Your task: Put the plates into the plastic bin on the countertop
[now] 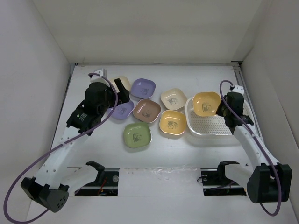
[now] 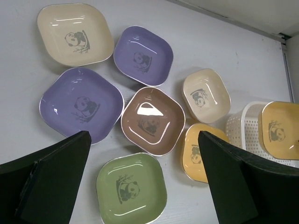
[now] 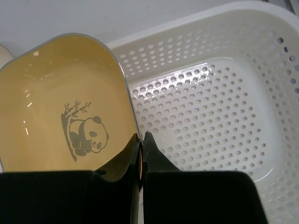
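Observation:
My right gripper is shut on the edge of a yellow plate, which hangs tilted over the left part of the white plastic bin. From above, that plate covers the bin's far-left corner. My left gripper stands open and empty above the loose plates on the countertop: a green one, a pink-brown one, two purple ones, two cream ones and a second yellow one.
White walls close in the countertop on the left, back and right. The arm bases and a black rail run along the near edge. The left arm's purple cable hangs over the left side.

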You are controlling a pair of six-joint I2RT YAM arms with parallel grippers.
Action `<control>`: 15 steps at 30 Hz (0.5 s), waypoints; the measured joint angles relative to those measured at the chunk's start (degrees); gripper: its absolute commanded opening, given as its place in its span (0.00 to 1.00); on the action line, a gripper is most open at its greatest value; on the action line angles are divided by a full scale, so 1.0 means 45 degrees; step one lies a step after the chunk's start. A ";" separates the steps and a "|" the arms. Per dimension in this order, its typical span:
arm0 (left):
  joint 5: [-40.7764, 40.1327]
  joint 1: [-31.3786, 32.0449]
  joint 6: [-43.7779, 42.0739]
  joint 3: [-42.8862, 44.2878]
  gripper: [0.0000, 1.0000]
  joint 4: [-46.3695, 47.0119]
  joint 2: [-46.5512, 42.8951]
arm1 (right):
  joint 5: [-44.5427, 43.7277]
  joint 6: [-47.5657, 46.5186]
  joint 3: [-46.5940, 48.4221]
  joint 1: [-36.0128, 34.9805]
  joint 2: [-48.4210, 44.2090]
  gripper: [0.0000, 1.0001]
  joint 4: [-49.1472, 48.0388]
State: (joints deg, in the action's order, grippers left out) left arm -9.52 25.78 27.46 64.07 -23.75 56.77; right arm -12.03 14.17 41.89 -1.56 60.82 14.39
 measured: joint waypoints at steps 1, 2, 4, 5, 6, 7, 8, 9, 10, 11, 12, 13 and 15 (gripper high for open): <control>-0.0053 0.0000 0.0005 0.0000 1.00 0.0010 -0.0049 | 0.0005 0.0000 -0.0107 0.0000 0.0019 0.05 0.0024; -0.0097 0.0000 0.0005 0.0000 1.00 0.0019 -0.0073 | 0.0005 0.0000 -0.0175 0.0000 0.0044 0.15 0.0083; -0.0141 0.0000 0.0005 0.0000 1.00 0.0053 -0.0073 | 0.0000 0.0053 -0.0267 0.0000 0.0068 0.27 0.0083; -0.0146 0.0000 0.0000 0.0000 1.00 0.0058 -0.0063 | 0.0005 0.0073 -0.0282 0.0000 0.0073 0.37 0.0083; -0.0146 0.0000 0.0005 0.0000 1.00 0.0058 -0.0058 | 0.0005 0.0107 -0.0287 0.0000 0.0078 0.37 0.0078; -0.0146 0.0000 0.0000 0.0000 1.00 0.0053 -0.0058 | 0.0010 0.0058 -0.0287 0.0000 0.0087 0.41 0.0053; -0.0146 0.0000 -0.0010 0.0000 1.00 0.0053 -0.0058 | 0.0049 0.0083 -0.0287 0.0000 0.0102 0.46 0.0039; -0.0146 0.0000 -0.0015 0.0000 1.00 0.0053 -0.0058 | 0.0063 0.0087 -0.0287 0.0000 0.0136 0.61 0.0029; -0.0146 0.0000 -0.0029 0.0000 1.00 0.0053 -0.0058 | 0.0097 0.0121 -0.0287 0.0000 0.0180 0.66 0.0029; -0.0146 0.0000 -0.0044 0.0000 1.00 0.0049 -0.0058 | 0.0136 0.0034 -0.0282 0.0000 0.0214 0.71 0.0039; -0.0146 0.0000 -0.0049 0.0000 1.00 0.0049 -0.0058 | 0.0185 0.0005 -0.0262 0.0000 0.0228 0.78 0.0073; -0.0146 0.0000 -0.0053 0.0000 1.00 0.0053 -0.0058 | 0.0199 -0.0024 -0.0204 -0.0044 0.0219 0.83 0.0170; -0.0146 0.0000 -0.0058 0.0000 1.00 0.0053 -0.0044 | 0.0185 -0.0160 0.0053 -0.0287 0.0068 0.93 0.0364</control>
State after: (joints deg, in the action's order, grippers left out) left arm -10.17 25.78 27.20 64.07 -23.51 56.58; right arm -11.20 13.45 42.13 -2.85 61.12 16.03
